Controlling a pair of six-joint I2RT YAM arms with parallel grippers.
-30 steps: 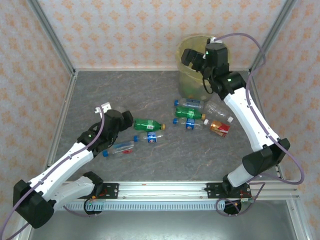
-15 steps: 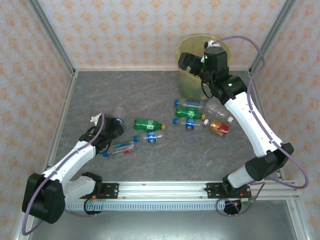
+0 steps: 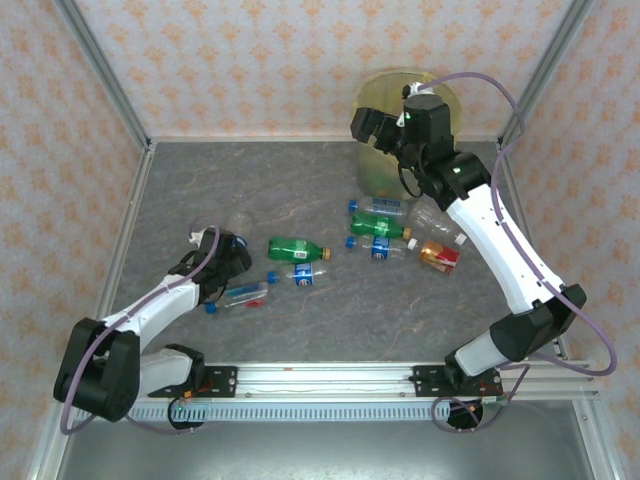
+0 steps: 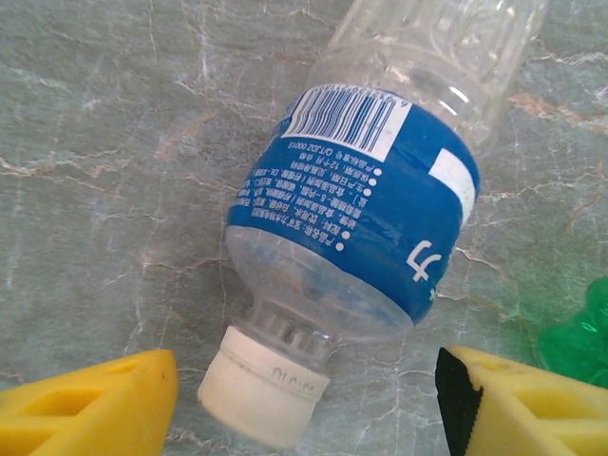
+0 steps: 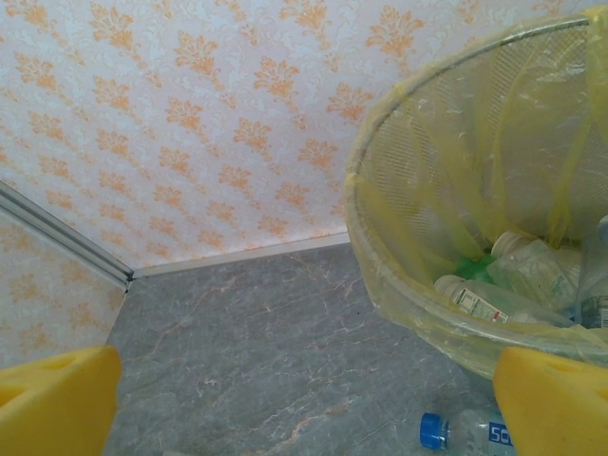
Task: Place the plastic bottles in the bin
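My left gripper (image 3: 226, 251) stands open low over the table's left side. A clear bottle with a blue label (image 4: 366, 195) lies before it, its white cap (image 4: 266, 385) between the yellow fingertips and touching neither. That bottle (image 3: 238, 224) shows faintly from above. My right gripper (image 3: 366, 124) hangs open and empty at the left rim of the pale-yellow bin (image 3: 380, 172). Bottles in the bin (image 5: 494, 285) show through its bag. More bottles lie on the table: a green one (image 3: 297, 247), a blue-labelled one (image 3: 302, 276), a red-labelled one (image 3: 240, 296).
A cluster of several bottles (image 3: 400, 232) lies in front of the bin, under my right arm, among them a red-labelled one (image 3: 440, 256). A blue-capped bottle (image 5: 456, 432) lies just below the bin. Walls and metal posts close the table on three sides.
My left gripper has dropped and shifted left to the clear blue-labelled bottle. My right gripper has barely moved at the bin's left rim.
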